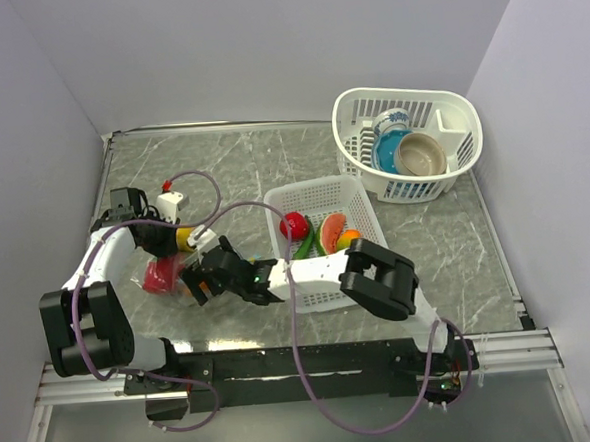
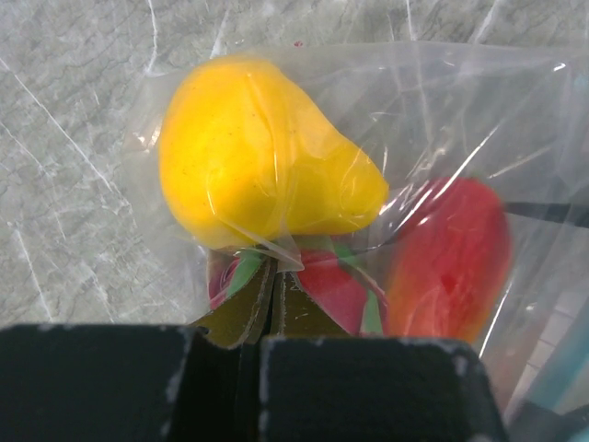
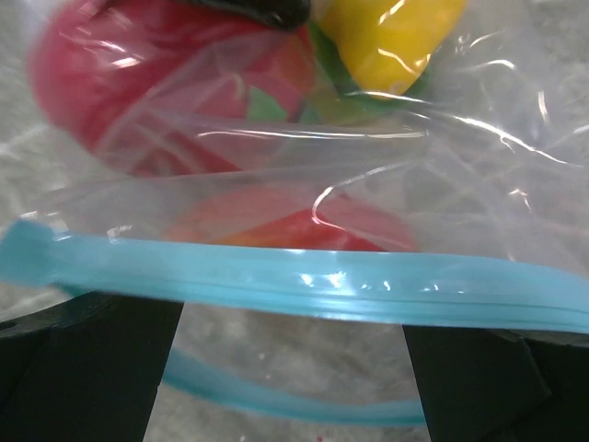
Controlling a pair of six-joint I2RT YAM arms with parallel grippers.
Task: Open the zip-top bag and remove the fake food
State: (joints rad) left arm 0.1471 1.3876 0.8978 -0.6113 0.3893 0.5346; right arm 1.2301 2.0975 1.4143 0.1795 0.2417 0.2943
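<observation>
The zip-top bag (image 2: 460, 110) reads to me as thin clear plastic film, glossy and creased, throwing bright glare. Its zip strip (image 3: 294, 285) is thicker teal plastic, smooth, ribbed along its length, with a wet-looking shine. Inside the bag, the fake food (image 2: 258, 157) is moulded plastic: the yellow piece is glossy with faint speckling, and the red ones are shiny too. Under the bag, the table (image 1: 221, 165) looks like a grey stone-patterned surface with white veins, smooth with a low sheen. Right of the bag, the basket (image 1: 313, 192) is white slotted plastic with a satin finish. The left gripper (image 2: 267, 308), at the bag's film, is matt black and grainy at its edges.
</observation>
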